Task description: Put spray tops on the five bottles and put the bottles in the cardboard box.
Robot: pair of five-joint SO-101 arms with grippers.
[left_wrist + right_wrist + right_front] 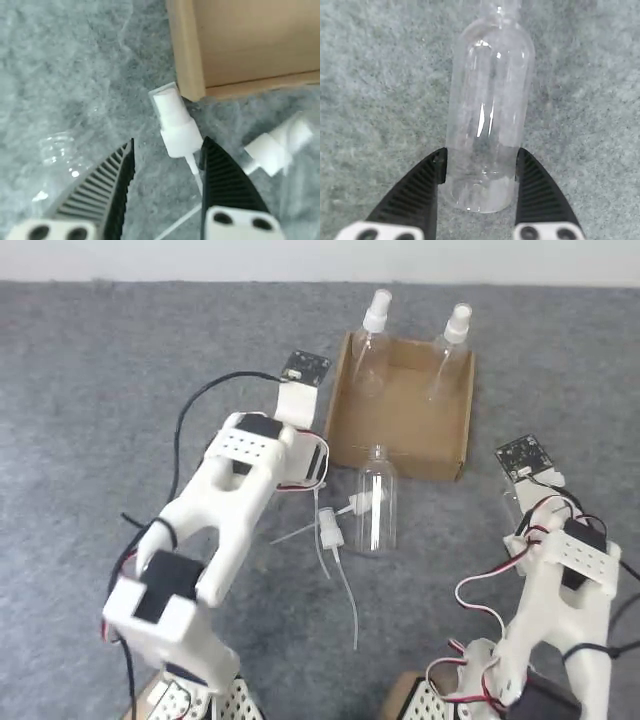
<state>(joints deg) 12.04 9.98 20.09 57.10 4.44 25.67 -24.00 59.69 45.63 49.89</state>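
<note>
White arms, black fingers, perhaps red wires.

Grey mat, pale wall
The fuzzy mat spreads under everything; the wall runs along its far edge.

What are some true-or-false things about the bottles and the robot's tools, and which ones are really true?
1. Two topped bottles stand in the cardboard box. True.
2. The lone bottle standing on the table in front of the box has a spray top on. False: its neck is bare.
3. The left tool is shut on a spray top. False: it is open above a spray top lying on the table beside the box's corner.
4. The right tool has a clear bottle between its fingers. True.
</note>
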